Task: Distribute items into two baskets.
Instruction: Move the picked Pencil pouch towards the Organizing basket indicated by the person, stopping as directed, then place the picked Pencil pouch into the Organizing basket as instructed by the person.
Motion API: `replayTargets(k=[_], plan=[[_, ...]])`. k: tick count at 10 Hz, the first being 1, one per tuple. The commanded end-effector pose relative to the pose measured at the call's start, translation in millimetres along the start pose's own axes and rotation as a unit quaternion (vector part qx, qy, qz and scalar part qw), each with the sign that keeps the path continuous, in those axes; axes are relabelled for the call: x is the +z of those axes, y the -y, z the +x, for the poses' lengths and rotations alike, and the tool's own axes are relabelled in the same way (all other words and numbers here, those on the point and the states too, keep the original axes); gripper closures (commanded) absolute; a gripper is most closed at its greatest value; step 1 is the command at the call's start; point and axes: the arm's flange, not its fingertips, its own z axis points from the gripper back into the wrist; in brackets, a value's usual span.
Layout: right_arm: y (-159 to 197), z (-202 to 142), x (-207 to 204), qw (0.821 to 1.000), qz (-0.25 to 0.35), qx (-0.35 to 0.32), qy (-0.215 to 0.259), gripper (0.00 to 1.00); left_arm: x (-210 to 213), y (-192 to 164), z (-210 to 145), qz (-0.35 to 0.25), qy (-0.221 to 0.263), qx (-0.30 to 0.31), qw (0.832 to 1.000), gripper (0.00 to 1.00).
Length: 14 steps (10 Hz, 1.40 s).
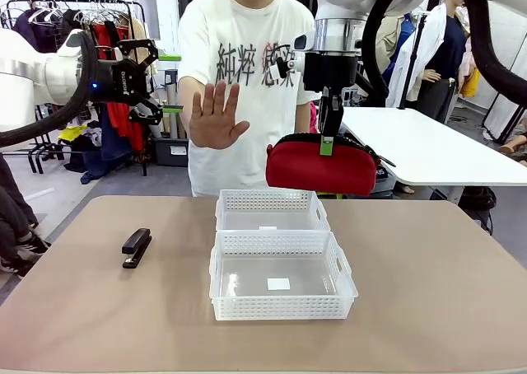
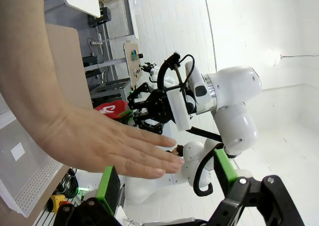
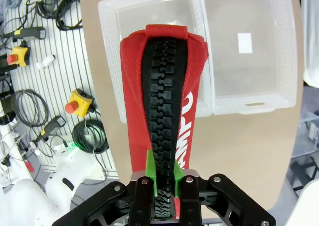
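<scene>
The pouch (image 1: pixel 321 168) is matt red cloth, the baskets (image 1: pixel 280 306) translucent latticed plastic

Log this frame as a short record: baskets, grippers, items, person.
White perforated plastic baskets: near basket and far basket, adjacent, both empty
Right gripper: shut on soft red fabric pouch with black zipper, held aloft by the far basket
Left gripper: open, raised, holding nothing
Small black stapler: lying on tan table, left of the baskets
Person's hand: raised, palm open toward the robot
</scene>
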Motion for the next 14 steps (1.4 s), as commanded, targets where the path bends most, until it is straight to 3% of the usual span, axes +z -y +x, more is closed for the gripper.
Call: replayTargets(k=[1,14], plan=[[-0.9,-0.3,1.8,1.0,-0.002,0.001,0.001,1.0,0.5,2.1,-0.7,-0.001,0.001,-0.002,1.0,0.0],[-0.9,-0.3,1.8,1.0,-0.002,0.001,0.001,1.0,0.5,2.1,-0.7,-0.001,0.001,-0.002,1.0,0.0]])
